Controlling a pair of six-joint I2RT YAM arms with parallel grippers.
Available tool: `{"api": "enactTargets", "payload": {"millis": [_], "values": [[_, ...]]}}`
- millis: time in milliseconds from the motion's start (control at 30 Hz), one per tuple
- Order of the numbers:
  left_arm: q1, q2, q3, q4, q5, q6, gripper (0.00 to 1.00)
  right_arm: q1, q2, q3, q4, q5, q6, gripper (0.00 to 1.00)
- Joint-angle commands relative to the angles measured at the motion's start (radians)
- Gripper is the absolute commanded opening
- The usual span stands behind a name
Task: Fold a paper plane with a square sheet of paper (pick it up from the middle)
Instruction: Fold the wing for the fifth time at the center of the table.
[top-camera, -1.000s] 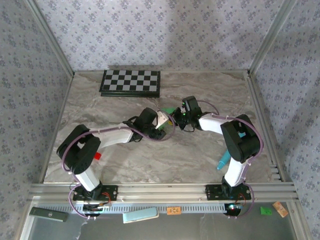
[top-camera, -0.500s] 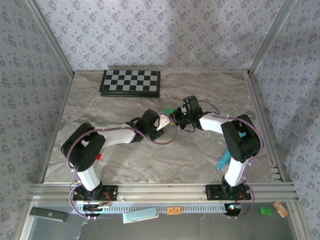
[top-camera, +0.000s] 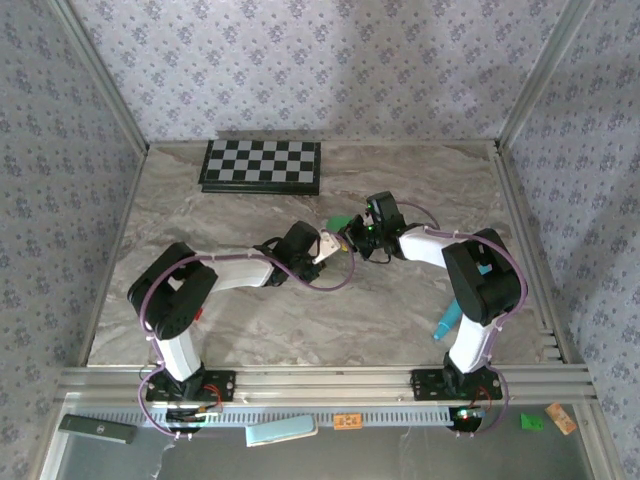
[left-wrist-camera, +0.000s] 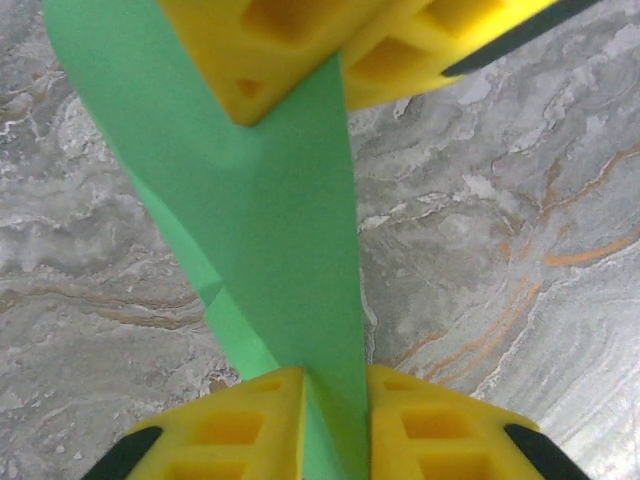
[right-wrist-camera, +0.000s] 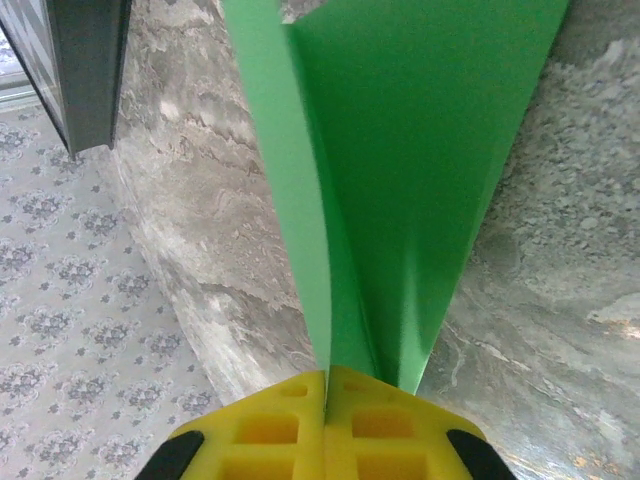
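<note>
Left wrist view: left tool (left-wrist-camera: 335, 395) closing on one end of green sheet of paper (left-wrist-camera: 285, 220); right tool (right-wrist-camera: 325, 385) pinched opposite end. Sheet spanned between tools over worktop (left-wrist-camera: 500, 250), folded narrow lengthwise. Judged roughly midway: wing folds left.

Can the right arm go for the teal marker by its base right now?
Probably not yet: the right gripper is shut on the green paper, which the left gripper is still closing on. Once freed, nothing seems to lie between it and the marker.
</note>
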Motion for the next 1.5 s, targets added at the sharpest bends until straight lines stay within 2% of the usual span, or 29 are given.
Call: {"api": "enactTargets", "payload": {"millis": [0, 200, 300, 700, 967, 1167, 1467], "values": [[-0.001, 0.011, -0.004, 0.013, 0.03, -0.007, 0.19, -0.011, 0.001, 0.011, -0.045, -0.009, -0.008, 0.11], [0.006, 0.011, -0.009, 0.016, 0.063, -0.02, 0.14, -0.023, -0.002, 0.032, -0.155, 0.028, -0.079, 0.35], [0.009, 0.006, -0.01, 0.012, 0.089, -0.022, 0.13, -0.034, 0.005, 0.058, -0.217, 0.04, -0.128, 0.42], [0.018, 0.022, 0.005, -0.008, 0.139, -0.022, 0.13, -0.018, 0.083, 0.185, -0.384, 0.0, -0.238, 0.46], [0.021, 0.024, 0.005, -0.005, 0.131, -0.02, 0.14, -0.011, 0.107, 0.204, -0.414, -0.018, -0.252, 0.41], [0.02, 0.025, 0.003, -0.001, 0.121, -0.017, 0.16, -0.011, 0.104, 0.198, -0.422, -0.027, -0.248, 0.3], [0.019, 0.034, 0.008, 0.001, 0.122, -0.01, 0.27, -0.013, 0.093, 0.194, -0.417, -0.039, -0.239, 0.13]]}}
